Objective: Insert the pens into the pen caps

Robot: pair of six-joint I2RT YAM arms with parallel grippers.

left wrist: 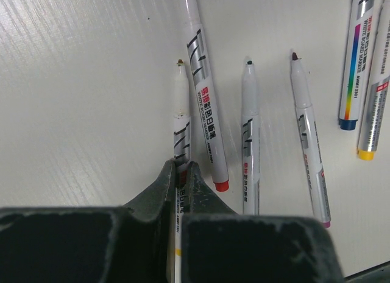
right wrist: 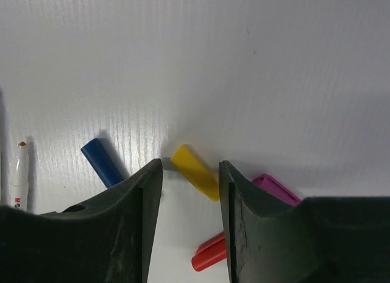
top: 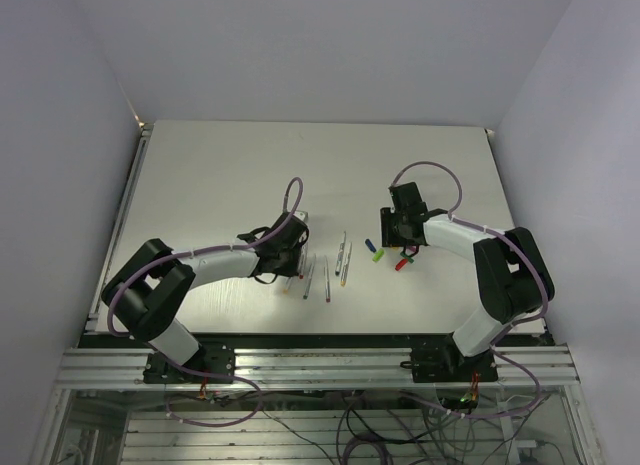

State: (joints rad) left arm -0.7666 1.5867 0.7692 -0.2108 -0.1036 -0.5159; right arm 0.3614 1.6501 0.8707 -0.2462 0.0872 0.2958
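Left gripper (left wrist: 180, 171) pinches a pen (left wrist: 181, 106); right gripper (right wrist: 189, 168), jaws parted, straddles yellow cap (right wrist: 196, 173).

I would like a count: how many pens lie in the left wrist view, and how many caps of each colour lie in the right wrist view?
Pens: 6
Blue cap: 1
Yellow cap: 1
Magenta cap: 1
Red cap: 1
Total: 10

bright even overhead light, glare streaks on white table (left wrist: 79, 82), soft short shadows beside pens (left wrist: 250, 137), wrist cams sharp
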